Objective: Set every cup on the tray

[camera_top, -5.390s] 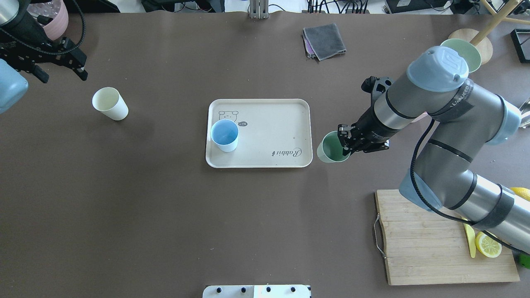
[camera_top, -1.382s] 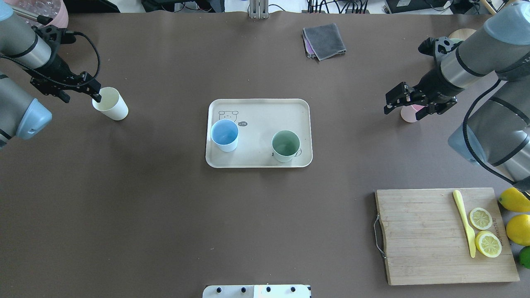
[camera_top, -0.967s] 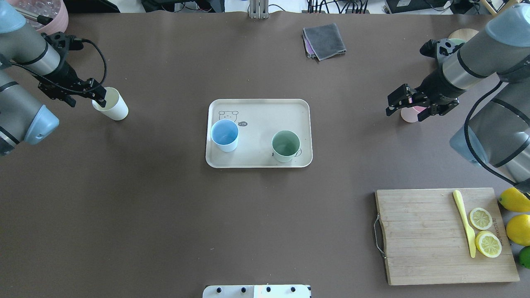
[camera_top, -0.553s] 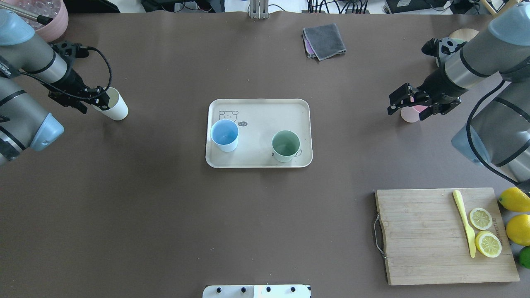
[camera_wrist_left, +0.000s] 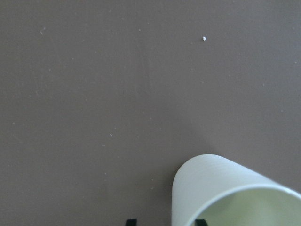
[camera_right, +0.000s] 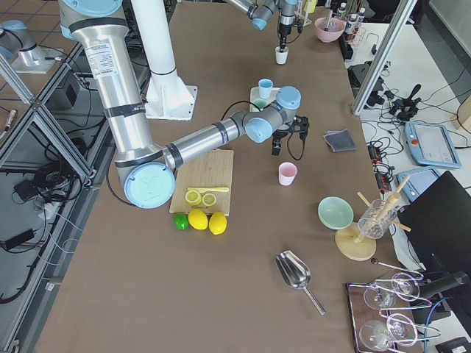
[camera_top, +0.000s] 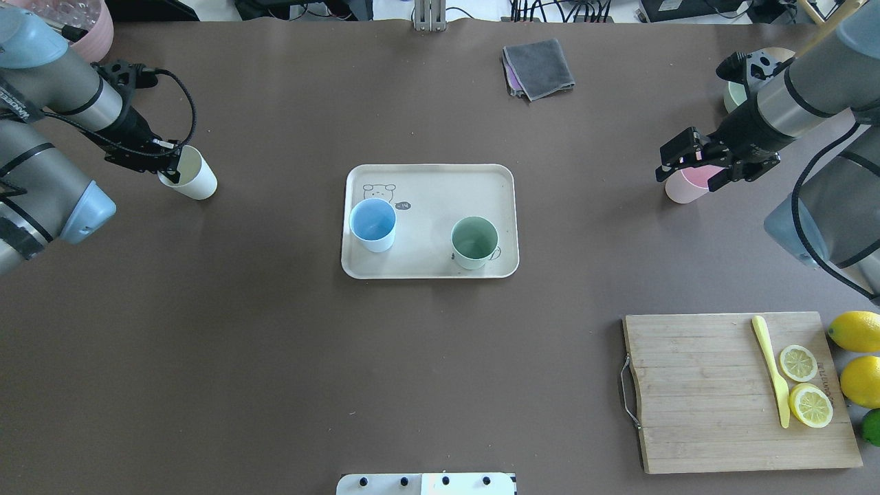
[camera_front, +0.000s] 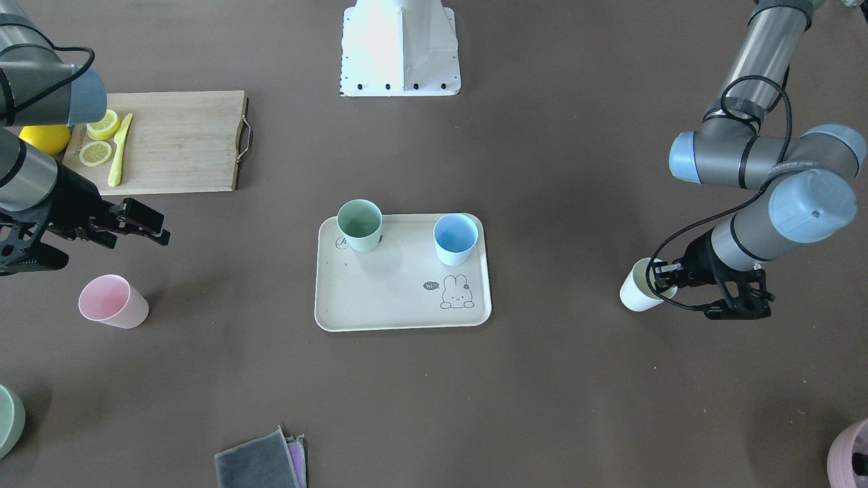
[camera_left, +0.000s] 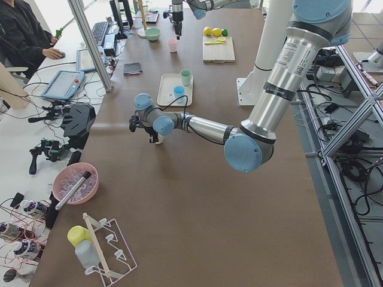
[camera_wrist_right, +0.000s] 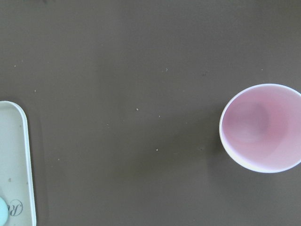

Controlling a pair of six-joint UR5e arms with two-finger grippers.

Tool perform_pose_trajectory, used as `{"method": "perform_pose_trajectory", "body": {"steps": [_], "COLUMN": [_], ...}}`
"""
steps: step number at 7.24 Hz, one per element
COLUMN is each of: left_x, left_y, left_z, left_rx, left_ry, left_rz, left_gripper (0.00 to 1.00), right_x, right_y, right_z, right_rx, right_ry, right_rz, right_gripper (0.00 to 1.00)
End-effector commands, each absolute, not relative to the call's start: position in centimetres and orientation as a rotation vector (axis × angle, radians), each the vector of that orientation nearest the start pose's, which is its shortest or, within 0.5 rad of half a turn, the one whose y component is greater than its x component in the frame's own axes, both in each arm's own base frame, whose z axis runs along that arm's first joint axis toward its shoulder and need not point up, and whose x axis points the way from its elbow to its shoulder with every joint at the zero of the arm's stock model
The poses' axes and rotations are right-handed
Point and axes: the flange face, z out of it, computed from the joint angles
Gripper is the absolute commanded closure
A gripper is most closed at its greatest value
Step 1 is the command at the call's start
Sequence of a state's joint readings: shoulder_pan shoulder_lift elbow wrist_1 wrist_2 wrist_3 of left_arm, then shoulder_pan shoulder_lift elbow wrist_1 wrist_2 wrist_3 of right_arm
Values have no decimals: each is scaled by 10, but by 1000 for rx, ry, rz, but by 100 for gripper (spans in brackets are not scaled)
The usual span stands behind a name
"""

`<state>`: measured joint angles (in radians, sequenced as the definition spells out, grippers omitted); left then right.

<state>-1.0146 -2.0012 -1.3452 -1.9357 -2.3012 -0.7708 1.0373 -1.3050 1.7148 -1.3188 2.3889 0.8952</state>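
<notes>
The beige tray (camera_top: 440,196) (camera_front: 400,298) lies mid-table and holds the blue cup (camera_top: 372,225) (camera_front: 455,238) and the green cup (camera_top: 474,242) (camera_front: 359,225). The cream cup (camera_top: 196,182) (camera_front: 636,295) (camera_wrist_left: 221,193) stands on the table far left of the tray. My left gripper (camera_top: 170,163) (camera_front: 661,278) is shut on its rim, one finger inside and one outside. The pink cup (camera_top: 683,189) (camera_front: 112,302) (camera_wrist_right: 261,127) stands on the table right of the tray. My right gripper (camera_top: 694,172) (camera_front: 146,227) hovers open over it, off to one side.
A wooden cutting board (camera_top: 694,392) with lemon slices and a yellow knife (camera_top: 770,368) lies front right, with whole lemons (camera_top: 856,330) beside it. A grey cloth (camera_top: 538,67) lies at the back. A green bowl (camera_front: 8,419) is back right and a pink pot (camera_top: 82,24) back left.
The green cup went from my right gripper onto the tray. The right gripper then moved over the pink cup. My left gripper came down onto the cream cup's rim, shifting it slightly right.
</notes>
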Motion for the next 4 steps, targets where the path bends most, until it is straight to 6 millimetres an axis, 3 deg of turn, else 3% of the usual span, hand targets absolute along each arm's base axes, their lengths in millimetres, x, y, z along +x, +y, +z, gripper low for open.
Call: {"method": "perform_pose_trajectory", "body": {"steps": [1,3,4], "left_x": [308,324,349], "left_y": [-636,-649,-641], "left_z": [436,380,344], "left_rx": [-46,-83,-119], "left_ry": [902,926,959], "left_rz": [-9,-122,-162], "left_gripper": [100,100,100], "right_x": [-237,-212,-205], "right_y": [-546,-558,-565], "right_z": [412,433,449], "right_rx": [-44,-12,-11], "right_ry": [-1004,-984,-968], "right_rz": [71,51,42], "right_gripper": [0,0,0]}}
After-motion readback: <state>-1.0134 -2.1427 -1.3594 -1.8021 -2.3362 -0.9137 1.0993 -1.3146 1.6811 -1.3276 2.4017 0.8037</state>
